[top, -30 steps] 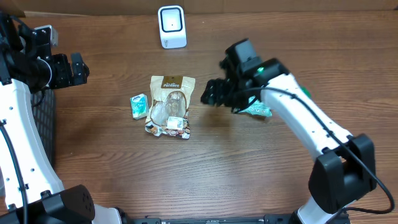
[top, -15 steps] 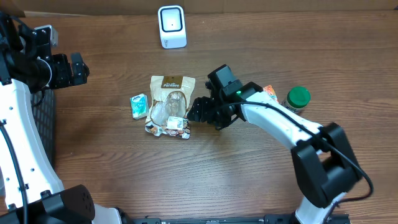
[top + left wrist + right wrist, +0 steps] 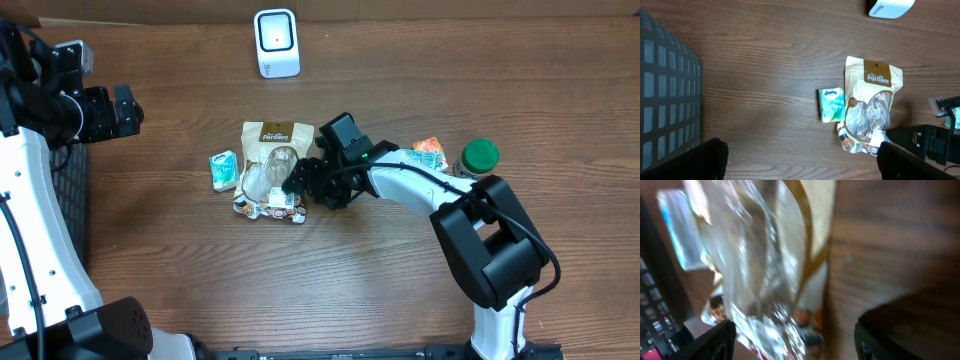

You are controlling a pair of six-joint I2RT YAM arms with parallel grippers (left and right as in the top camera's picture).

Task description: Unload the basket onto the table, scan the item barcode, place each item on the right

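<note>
The step is picking up: the right hand (image 3: 296,182), open and empty, sits just beside the brown-and-clear plastic snack pouch (image 3: 270,150) and probably must pinch its edge next.

- a mock shop checkout on a robot test bench, seen from above.
- a white barcode scanner (image 3: 276,42) stands at the far edge of a wood-grain table (image 3: 400,290).
- packaged groceries lie mid-table: a snack pouch (image 3: 268,160), a tissue pack (image 3: 223,170), a green-lidded jar (image 3: 478,158).
- a dark mesh basket (image 3: 665,100) sits at the left edge.
- a white robot arm (image 3: 425,182) works over the goods.
</note>
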